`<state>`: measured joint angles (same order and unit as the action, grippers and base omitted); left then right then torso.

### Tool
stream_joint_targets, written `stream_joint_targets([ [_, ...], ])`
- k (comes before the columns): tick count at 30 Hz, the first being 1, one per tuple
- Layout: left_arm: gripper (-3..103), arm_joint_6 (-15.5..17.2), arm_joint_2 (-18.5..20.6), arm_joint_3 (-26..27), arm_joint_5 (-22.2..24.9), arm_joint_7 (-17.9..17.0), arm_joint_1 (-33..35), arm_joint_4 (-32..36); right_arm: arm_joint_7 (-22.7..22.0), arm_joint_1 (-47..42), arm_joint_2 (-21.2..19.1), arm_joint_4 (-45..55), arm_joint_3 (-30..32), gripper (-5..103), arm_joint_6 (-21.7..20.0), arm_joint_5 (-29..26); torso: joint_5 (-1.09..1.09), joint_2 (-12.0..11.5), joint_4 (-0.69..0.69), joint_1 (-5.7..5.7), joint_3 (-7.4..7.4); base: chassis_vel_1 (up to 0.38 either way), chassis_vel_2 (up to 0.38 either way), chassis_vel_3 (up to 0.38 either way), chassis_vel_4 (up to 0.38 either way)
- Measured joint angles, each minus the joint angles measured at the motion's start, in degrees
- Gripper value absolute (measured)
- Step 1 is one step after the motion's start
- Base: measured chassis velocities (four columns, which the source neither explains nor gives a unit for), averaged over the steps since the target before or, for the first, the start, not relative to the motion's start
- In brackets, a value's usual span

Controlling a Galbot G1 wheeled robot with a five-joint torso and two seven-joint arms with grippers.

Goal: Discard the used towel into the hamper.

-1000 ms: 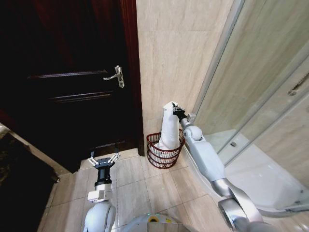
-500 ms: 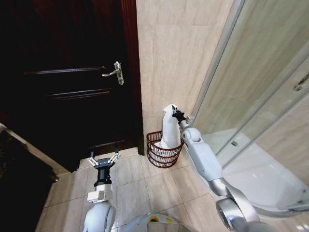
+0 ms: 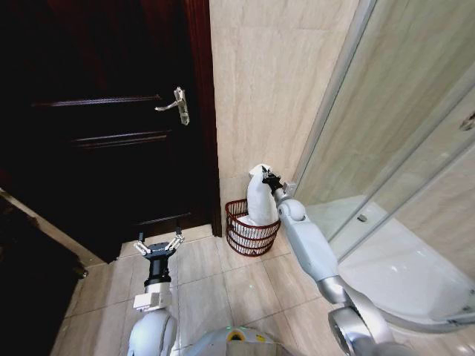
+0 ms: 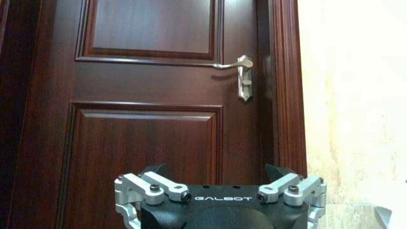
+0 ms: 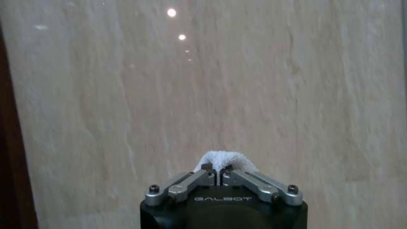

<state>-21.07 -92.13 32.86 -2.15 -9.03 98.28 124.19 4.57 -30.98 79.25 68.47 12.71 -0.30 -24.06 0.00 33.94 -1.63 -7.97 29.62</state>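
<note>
1. While the right gripper (image 3: 269, 178) pinches the top of the white towel (image 3: 260, 199) above the hamper (image 3: 249, 231), the cloth hangs straight down with its lower part inside the basket; in the right wrist view the fingers (image 5: 190, 183) are pressed together on a small tuft of the towel (image 5: 224, 159), facing the beige tiled wall (image 5: 254, 86).
2. Compared with a second ago, the right gripper sits lower over the hamper, and the towel stands less tall above the rim, more of it having sunk inside; the right arm has moved almost straight down.
3. The hamper stands on the tiled floor (image 3: 223, 285) in the corner, against the beige wall (image 3: 267, 89), between the dark wooden door (image 3: 111, 126) and the glass shower enclosure (image 3: 401, 148); the whole scene has slid slightly in the head view, the door handle (image 3: 177, 104) sitting a little higher than before, which is the camera's shift.
4. The left gripper (image 3: 157, 248) hangs low before the door with its fingers spread apart and nothing between them, much as it was a second ago; the left wrist view faces the door panels and the lever handle (image 4: 239, 71).
</note>
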Motion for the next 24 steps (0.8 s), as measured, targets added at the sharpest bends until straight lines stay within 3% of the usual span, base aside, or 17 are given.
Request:
stream_joint_targets([
  [15,100,-0.05,0.00,-0.06,-0.22,0.07,-0.05,-0.16,1.12,-2.15,0.93,-2.38,1.01,1,-1.18,-0.46,0.01,-3.28,0.00,1.40,-1.88,0.000,0.000,0.000,0.000],
  [18,100,-0.05,0.00,0.13,-0.27,0.07,0.01,-0.12,-1.11,-2.90,0.46,0.44,0.97,1,-9.87,-4.70,0.01,-4.30,0.00,1.80,-2.49,0.000,0.000,0.000,0.000],
  [20,100,-0.05,0.00,0.20,-0.27,0.07,0.06,-0.06,-1.97,-2.97,0.36,1.21,1.00,1,-11.78,-5.87,0.01,-4.47,0.00,1.88,-2.59,0.000,0.000,0.000,0.000],
  [21,100,-0.05,0.00,0.29,-0.27,0.07,0.16,0.05,-4.52,-3.08,0.12,3.30,1.17,1,-17.24,-8.74,0.00,-4.91,0.00,2.09,-2.83,0.000,0.000,0.000,0.000],
  [22,100,-0.05,0.00,0.31,-0.27,0.06,0.18,0.07,-5.52,-3.11,0.02,4.18,1.33,1,-19.79,-9.95,0.00,-5.07,0.00,2.17,-2.91,0.000,0.000,0.000,0.000],
  [23,100,-0.05,0.00,0.31,-0.27,0.06,0.18,0.07,-5.52,-3.11,0.02,4.18,1.33,1,-19.79,-9.95,0.00,-5.07,0.00,2.17,-2.91,0.000,0.000,0.000,0.000],
  [24,100,-0.06,0.00,0.31,-0.29,0.04,0.19,0.08,-7.89,-3.25,-0.22,6.45,1.94,1,-26.26,-12.90,0.00,-5.61,0.00,2.42,-3.21,0.000,0.000,0.000,0.000],
])
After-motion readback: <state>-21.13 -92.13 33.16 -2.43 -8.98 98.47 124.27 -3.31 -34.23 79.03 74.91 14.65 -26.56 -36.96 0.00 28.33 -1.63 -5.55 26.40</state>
